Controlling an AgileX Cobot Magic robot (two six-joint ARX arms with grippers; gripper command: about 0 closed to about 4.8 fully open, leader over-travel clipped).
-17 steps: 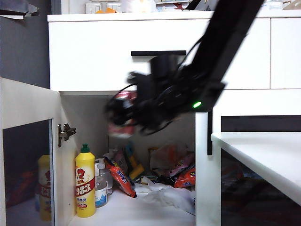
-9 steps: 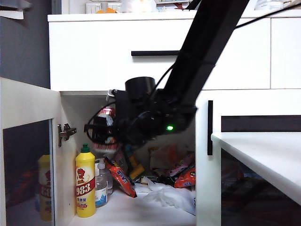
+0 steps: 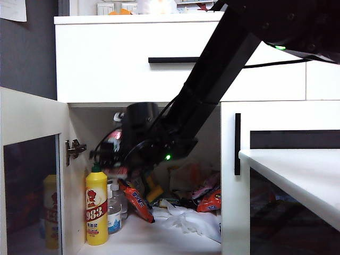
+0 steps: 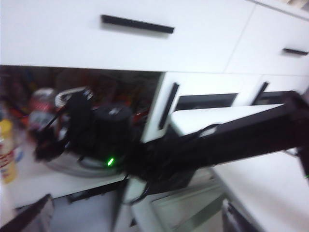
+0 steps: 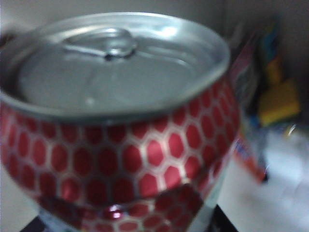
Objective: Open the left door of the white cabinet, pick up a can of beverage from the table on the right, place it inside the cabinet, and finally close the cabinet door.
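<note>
right claw [image 3: 109,151]: inside white cabinet [image 3: 159,64] opening, just above yellow bottle [image 3: 96,207]; clamped on can of beverage [image 5: 116,125]
can count: 1, red honeycomb, held off the cabinet floor
left claw: outside cabinet, out of frame; jaws apart
left door [image 3: 32,170]: swung open
right door [image 3: 281,175]: closed
counter [image 3: 297,170]: right of cabinet opening
bottles in cabinet: 1 yellow, 2 small clear [image 3: 113,210]
snack packs: several, count unclear
</note>
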